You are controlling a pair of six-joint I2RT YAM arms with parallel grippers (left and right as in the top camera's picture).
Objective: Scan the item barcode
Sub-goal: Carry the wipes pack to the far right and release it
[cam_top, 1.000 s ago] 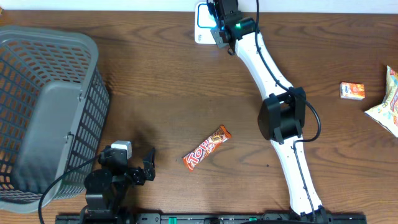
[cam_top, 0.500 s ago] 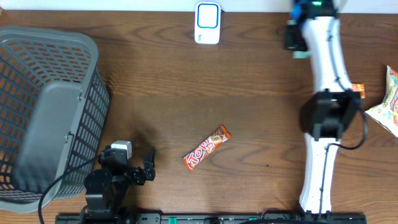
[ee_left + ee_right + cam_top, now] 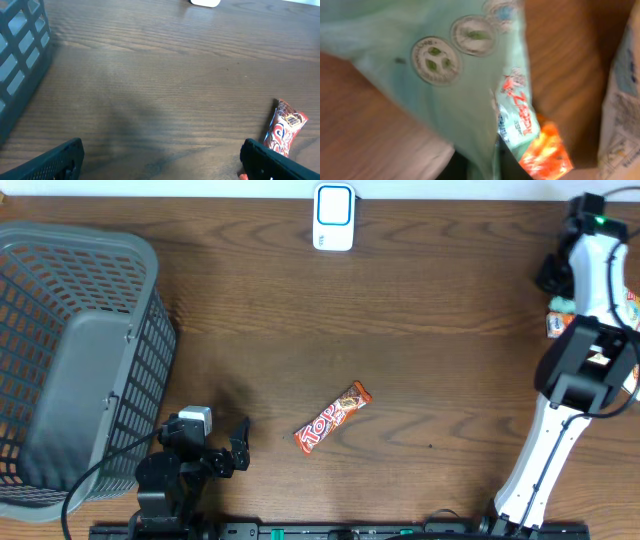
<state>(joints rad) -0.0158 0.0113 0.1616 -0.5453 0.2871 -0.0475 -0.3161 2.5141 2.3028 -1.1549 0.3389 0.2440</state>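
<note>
- Right arm swings from scanner (image 3: pixel 333 217) to bench's (image 3: pixel 300 320) far right edge, w/ pale green packet (image 3: pixel 445 90).
- Right hand (image 3: pixel 553 280): can't tell if it's pinching the packet; packet fills wrist view.
- Prob. set-down step: lower close to wood before letting go, right by orange box (image 3: pixel 556 328).
- Left hand (image 3: pixel 160 162) wide, empty; candy bar (image 3: pixel 332 417) lies mid-bench, near it.

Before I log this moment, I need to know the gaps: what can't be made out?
Right end effector: overhead, too small; open or gripping unclear.
Green packet: right wrist, blurred; print unreadable.
Orange box: overhead, partly under right arm.
Candy bar: barcode unseen in any view.
</note>
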